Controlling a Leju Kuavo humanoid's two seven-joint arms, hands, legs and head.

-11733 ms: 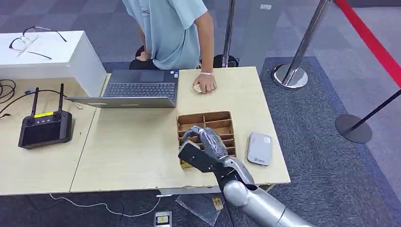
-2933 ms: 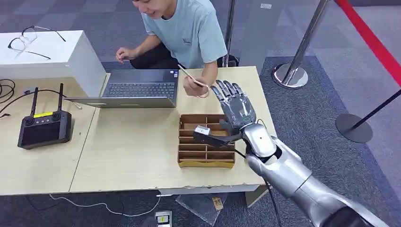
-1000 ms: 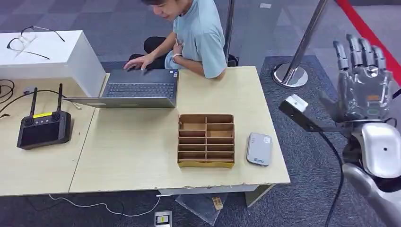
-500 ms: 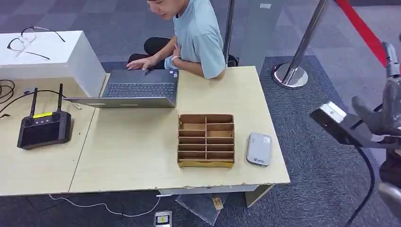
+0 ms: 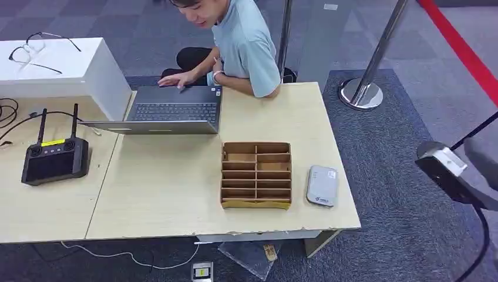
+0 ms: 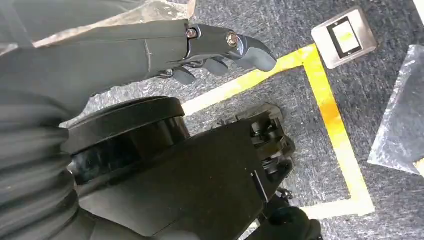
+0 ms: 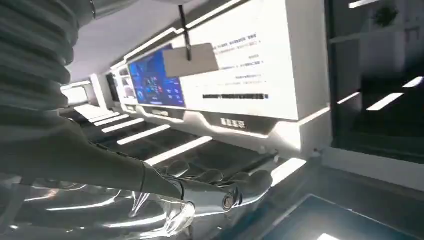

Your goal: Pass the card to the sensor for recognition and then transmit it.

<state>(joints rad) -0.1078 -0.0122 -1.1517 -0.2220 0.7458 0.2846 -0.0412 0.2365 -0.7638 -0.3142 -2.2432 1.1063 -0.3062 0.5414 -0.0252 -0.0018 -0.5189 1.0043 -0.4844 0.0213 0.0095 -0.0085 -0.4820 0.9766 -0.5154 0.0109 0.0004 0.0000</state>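
The sensor point(image 5: 322, 185) is seen lying flat on the wooden table point(image 5: 176, 188), just beside the cardboard organizer point(image 5: 256, 174), while a person point(image 5: 241, 41) is bent over the laptop point(image 5: 170, 110). The right hand point(image 7: 200, 187) is held empty, fingers extended; the left hand point(image 6: 220, 47) is seen empty, fingers loosely curled above the floor.

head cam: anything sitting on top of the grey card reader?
No. The flat grey card reader lies bare on the wooden table, beside the cardboard organiser.
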